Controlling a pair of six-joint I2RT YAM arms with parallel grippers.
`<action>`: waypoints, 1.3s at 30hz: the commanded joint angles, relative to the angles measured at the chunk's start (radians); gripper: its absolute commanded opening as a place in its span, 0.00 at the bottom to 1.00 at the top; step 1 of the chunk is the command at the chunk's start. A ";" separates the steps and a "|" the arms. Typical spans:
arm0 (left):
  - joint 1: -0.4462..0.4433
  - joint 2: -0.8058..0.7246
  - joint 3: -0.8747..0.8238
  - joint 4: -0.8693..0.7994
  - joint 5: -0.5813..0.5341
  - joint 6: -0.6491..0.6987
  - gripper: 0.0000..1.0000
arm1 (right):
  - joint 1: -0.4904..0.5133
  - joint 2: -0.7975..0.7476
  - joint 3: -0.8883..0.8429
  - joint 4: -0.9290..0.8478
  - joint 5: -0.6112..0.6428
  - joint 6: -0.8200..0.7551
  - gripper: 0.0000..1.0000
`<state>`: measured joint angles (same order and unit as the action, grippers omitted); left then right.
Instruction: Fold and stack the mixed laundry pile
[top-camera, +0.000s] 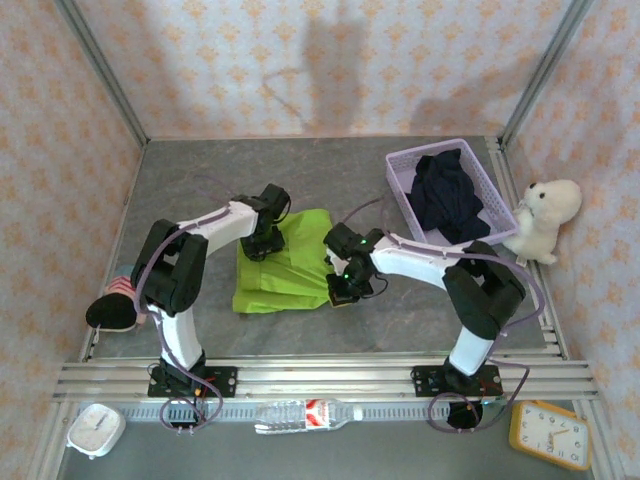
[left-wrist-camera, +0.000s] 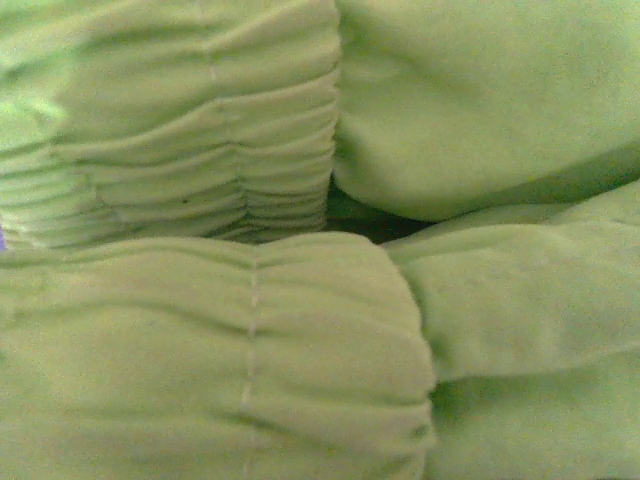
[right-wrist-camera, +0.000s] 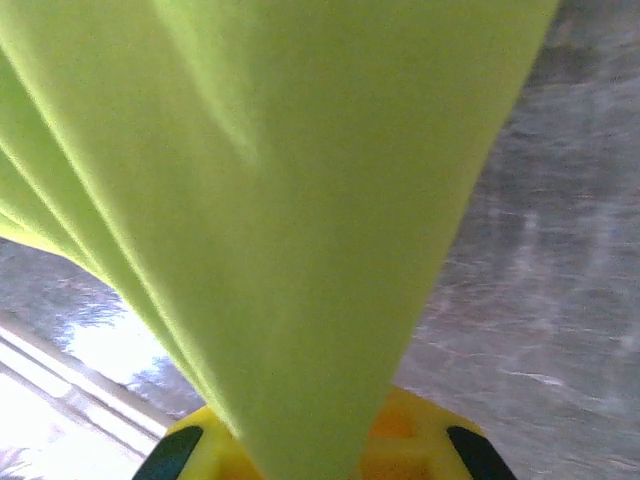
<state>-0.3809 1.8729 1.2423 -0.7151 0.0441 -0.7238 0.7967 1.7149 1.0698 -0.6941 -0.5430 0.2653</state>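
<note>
Holding the navy garment (top-camera: 447, 195) is the lavender basket (top-camera: 400, 190) — right end effector (top-camera: 342, 290) pinches lime-green garment (top-camera: 285, 270), left end effector (top-camera: 262, 243) unclear.

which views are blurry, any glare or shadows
Left wrist: lime-green garment very close, slightly soft; right wrist: same cloth out of focus, white glare on the table at lower left; top external: sharp, faint shadows on the back wall.
</note>
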 joint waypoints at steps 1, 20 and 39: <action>0.013 0.059 0.005 -0.038 -0.101 0.059 0.39 | -0.008 -0.021 -0.023 -0.126 0.110 -0.026 0.00; -0.103 -0.218 0.126 -0.143 0.017 -0.040 1.00 | -0.227 -0.204 0.138 -0.158 0.264 0.080 0.81; -0.197 0.082 0.087 -0.154 -0.109 0.119 1.00 | -0.351 -0.158 0.299 -0.124 0.427 0.147 1.00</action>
<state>-0.6285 1.9205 1.3045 -0.7948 0.0013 -0.7479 0.4725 1.5387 1.3434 -0.7780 -0.1886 0.4232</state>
